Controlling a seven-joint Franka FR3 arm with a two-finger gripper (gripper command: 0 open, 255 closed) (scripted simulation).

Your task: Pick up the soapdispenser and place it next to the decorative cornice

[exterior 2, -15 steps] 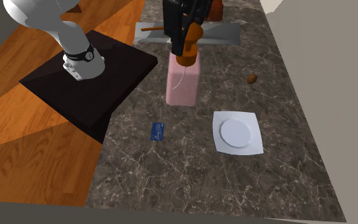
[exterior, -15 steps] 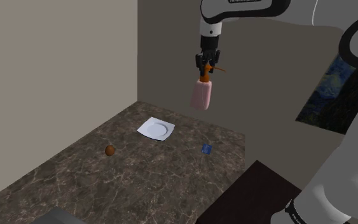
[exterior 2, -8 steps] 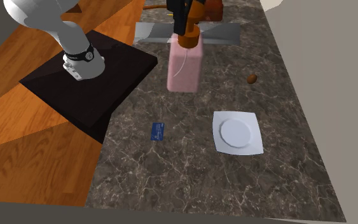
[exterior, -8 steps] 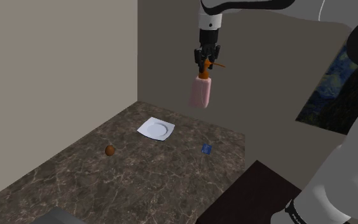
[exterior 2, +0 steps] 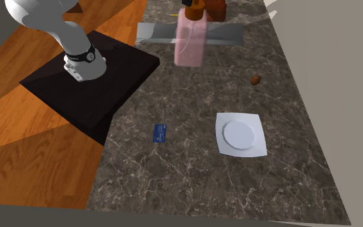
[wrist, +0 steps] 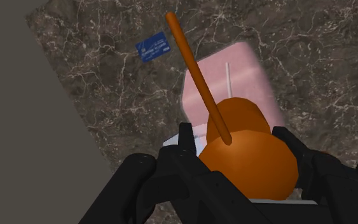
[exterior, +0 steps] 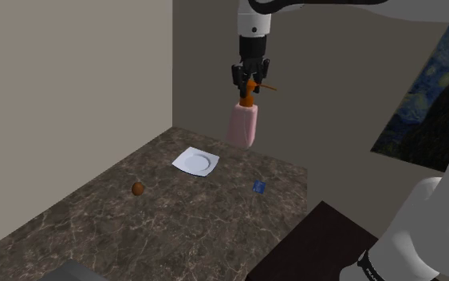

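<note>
Gripper [exterior: 249,81] clamped on the orange pump head of 1 pink soap dispenser [exterior: 243,125]. Bottle hangs under the fingers, high over dark marble counter [exterior: 175,227]. Well below gripper, lying apart: 1 white plate [exterior: 195,162], 1 blue card [exterior: 258,186], 1 small brown ball [exterior: 137,189].

Count: 1 pink soap dispenser [exterior: 242,124], 1 white square plate [exterior: 195,162], 1 small blue card [exterior: 258,186], 1 small brown round object [exterior: 137,188], 1 grey slab [exterior 2: 154,32], 1 dark marbled counter [exterior: 175,231], 1 wall painting [exterior: 422,104].
</note>
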